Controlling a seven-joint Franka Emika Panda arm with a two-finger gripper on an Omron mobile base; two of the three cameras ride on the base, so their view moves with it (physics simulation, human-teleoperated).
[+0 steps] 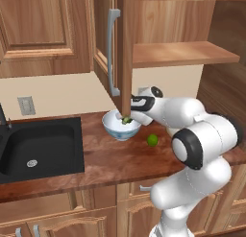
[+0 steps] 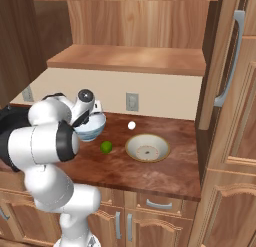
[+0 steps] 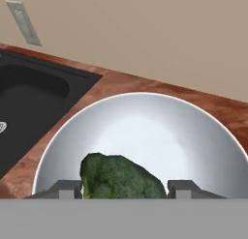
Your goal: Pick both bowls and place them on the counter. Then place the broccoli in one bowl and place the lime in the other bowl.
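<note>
Broccoli [image 3: 122,177]: nearest the hand camera, dark green and bumpy, between the two finger tips, over the open mouth of the white bowl [image 3: 145,131].
Jaws: the gripper [image 3: 124,188] is clasped on the broccoli, one tip at each side of it.
White bowl: deep, blue-patterned outside, standing on the worktop [image 1: 105,159] just right of the black sink [image 1: 38,145]; the gripper reaches over its rim.
Lime [image 1: 152,140]: smooth bright green ball on the worktop, near the white bowl, apart from it.
Beige bowl [image 2: 147,148]: wide and shallow, darker rim, on the worktop right of the lime.
White ball [image 2: 131,125]: small, on the worktop behind the beige bowl.
Cabinet door [image 1: 117,49]: hangs open above the white bowl.
</note>
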